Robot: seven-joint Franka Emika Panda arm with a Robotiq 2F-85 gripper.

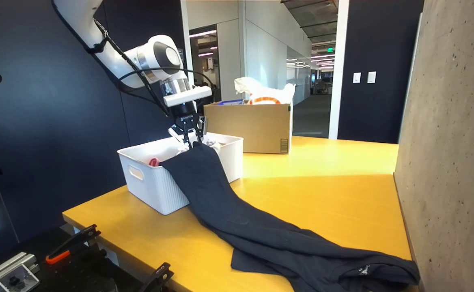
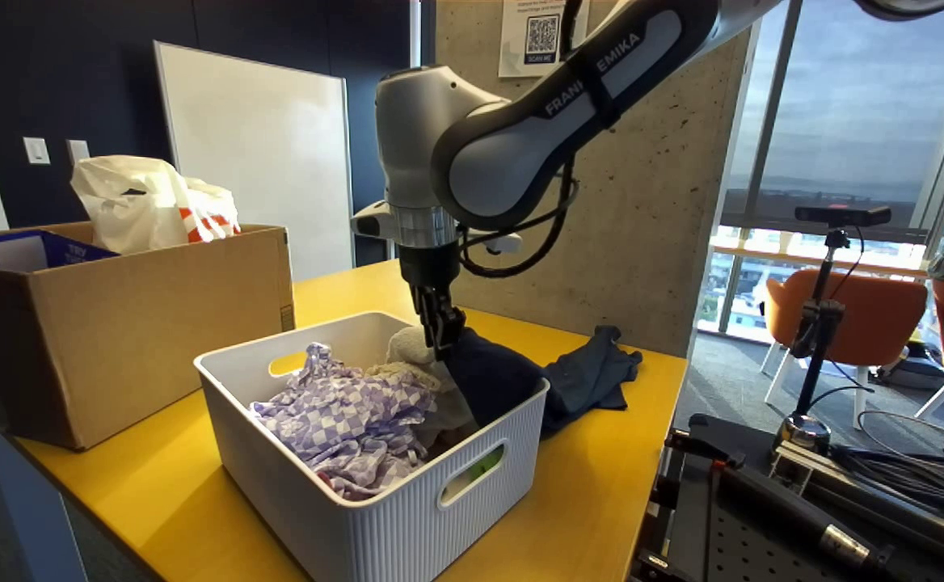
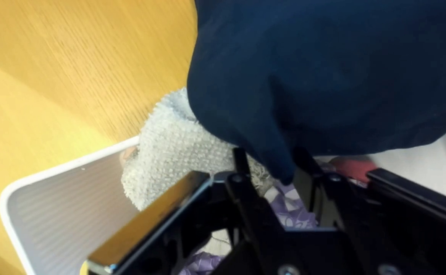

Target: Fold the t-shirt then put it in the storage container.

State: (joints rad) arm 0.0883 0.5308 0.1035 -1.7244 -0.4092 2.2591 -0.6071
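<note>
The dark navy t-shirt (image 1: 237, 215) drapes over the container's rim, and its far end lies bunched on the table. It also shows in an exterior view (image 2: 492, 376) and in the wrist view (image 3: 322, 68). The storage container (image 1: 151, 188) is white and holds other cloths; its wall shows in an exterior view (image 2: 302, 485) and its rim in the wrist view (image 3: 74, 162). My gripper (image 1: 193, 142) is over the container, pointing down. In the wrist view the fingers (image 3: 270, 154) stand apart, with a fold of the shirt between them and a gap beside it.
A purple checkered cloth (image 2: 351, 412) and a grey-white towel (image 3: 177, 149) lie in the container. A cardboard box (image 1: 247, 127) with a white plastic bag (image 1: 265, 91) stands behind it. A concrete wall (image 1: 444, 142) borders the yellow table (image 1: 314, 194).
</note>
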